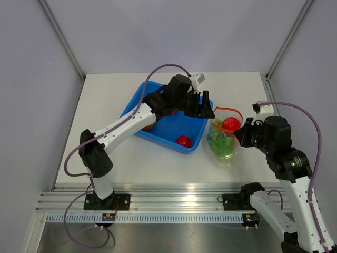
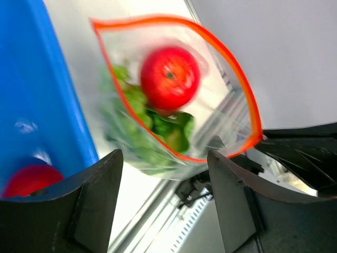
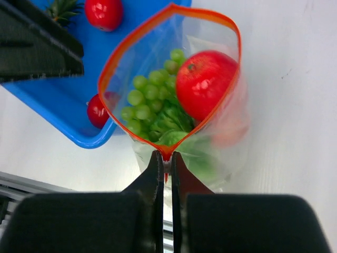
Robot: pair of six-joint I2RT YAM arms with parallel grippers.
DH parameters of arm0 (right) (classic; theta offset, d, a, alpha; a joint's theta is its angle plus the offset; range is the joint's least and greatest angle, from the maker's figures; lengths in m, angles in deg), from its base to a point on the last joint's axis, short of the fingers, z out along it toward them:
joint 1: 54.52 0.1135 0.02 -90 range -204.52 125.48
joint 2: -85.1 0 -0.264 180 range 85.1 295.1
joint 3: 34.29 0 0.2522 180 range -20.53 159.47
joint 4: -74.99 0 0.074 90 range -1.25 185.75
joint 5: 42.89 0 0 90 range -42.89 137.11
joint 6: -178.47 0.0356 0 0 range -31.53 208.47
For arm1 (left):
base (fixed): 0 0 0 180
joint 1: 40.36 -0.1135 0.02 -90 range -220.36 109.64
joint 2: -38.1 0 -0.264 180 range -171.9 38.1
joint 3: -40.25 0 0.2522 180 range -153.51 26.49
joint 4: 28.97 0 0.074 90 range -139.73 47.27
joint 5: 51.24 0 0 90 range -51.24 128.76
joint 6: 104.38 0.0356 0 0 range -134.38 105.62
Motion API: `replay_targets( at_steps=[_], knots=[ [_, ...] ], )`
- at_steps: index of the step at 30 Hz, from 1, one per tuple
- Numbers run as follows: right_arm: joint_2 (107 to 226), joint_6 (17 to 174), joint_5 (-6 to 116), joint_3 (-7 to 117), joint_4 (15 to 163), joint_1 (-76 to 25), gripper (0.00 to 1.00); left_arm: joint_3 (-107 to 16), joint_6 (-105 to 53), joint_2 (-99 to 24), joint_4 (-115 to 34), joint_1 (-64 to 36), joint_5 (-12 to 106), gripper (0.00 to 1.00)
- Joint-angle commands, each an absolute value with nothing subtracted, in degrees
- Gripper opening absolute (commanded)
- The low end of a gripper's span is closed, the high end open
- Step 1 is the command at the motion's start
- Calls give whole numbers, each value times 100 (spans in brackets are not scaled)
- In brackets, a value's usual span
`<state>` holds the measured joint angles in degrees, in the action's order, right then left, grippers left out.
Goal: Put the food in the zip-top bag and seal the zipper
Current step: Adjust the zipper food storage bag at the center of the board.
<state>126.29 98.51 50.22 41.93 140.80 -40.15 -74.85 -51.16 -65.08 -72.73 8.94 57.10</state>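
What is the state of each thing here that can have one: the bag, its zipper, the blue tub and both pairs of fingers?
zip-top bag: mouth open; red fruit, grapes and green leaves inside.
zipper: unsealed, spread in a loop.
blue tub: not emptied; holds other red fruits.
left fingers: open, holding nothing.
right fingers: shut on the zip-top bag's mouth corner.

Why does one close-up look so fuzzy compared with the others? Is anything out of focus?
Left wrist view: the bag and red fruit are smeared, the tub soft; right wrist view: the grapes are crisp; top view: evenly lit, sharp.
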Motion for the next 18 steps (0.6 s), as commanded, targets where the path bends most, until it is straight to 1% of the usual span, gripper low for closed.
replay_targets(
  at_steps=[1, 5, 7, 10, 12, 15, 18],
  knots=[
    [12396, 9489, 5343, 4091, 13463, -3976, 0, -7915, -4245, -6140, -7356, 807, 5660, 68],
    [12351, 9384, 5501, 4021, 13454, -3985, 0, -7943, -3382, -5947, -7323, 807, 5852, 65],
    [12325, 9296, 5528, 3994, 13428, -3976, 0, -7663, -2839, -5815, -6990, 833, 5976, 61],
    [12229, 9208, 5519, 3977, 13367, -3985, 0, -7381, -1996, -5577, -6586, 955, 6187, 59],
    [12158, 9120, 5589, 3968, 13331, -3985, 0, -7222, -1563, -5533, -6497, 1026, 6485, 60],
    [12053, 9006, 5738, 3959, 13261, -3985, 0, -7038, -554, -5533, -6348, 1123, 7126, 67],
    [11939, 8882, 5985, 3915, 13191, -3985, 0, -6371, 63, -5315, -5814, 1254, 7531, 70]
  ],
)
